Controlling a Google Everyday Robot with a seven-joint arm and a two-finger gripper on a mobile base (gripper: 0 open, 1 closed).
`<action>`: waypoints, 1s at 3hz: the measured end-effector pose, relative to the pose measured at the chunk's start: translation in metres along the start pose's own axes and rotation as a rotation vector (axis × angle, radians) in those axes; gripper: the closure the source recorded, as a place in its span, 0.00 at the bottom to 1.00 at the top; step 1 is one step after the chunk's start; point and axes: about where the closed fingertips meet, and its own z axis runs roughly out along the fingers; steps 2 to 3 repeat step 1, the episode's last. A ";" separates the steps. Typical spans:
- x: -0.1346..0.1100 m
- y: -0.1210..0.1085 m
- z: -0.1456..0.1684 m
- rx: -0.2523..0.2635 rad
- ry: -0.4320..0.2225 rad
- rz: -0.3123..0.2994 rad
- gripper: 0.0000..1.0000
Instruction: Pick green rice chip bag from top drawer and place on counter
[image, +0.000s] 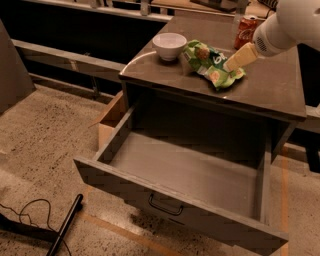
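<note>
The green rice chip bag (209, 62) lies crinkled on the counter (270, 85), just right of a white bowl. My gripper (234, 61) comes in from the upper right on a white arm. Its cream tip sits at the bag's right edge, well above the counter. The top drawer (190, 175) is pulled wide open below the counter. Its grey inside shows nothing in it, and its dark bar handle (164, 205) faces the camera.
A white bowl (169, 45) stands on the counter's left part. A red soda can (246, 30) stands at the back, beside my arm. A cardboard box (111, 120) sits on the floor left of the cabinet. A black pole and cable (62, 227) lie on the floor.
</note>
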 end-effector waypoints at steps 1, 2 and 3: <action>0.000 -0.001 -0.002 0.003 0.000 0.003 0.00; 0.000 -0.001 -0.002 0.003 0.000 0.003 0.00; 0.000 -0.001 -0.002 0.003 0.000 0.003 0.00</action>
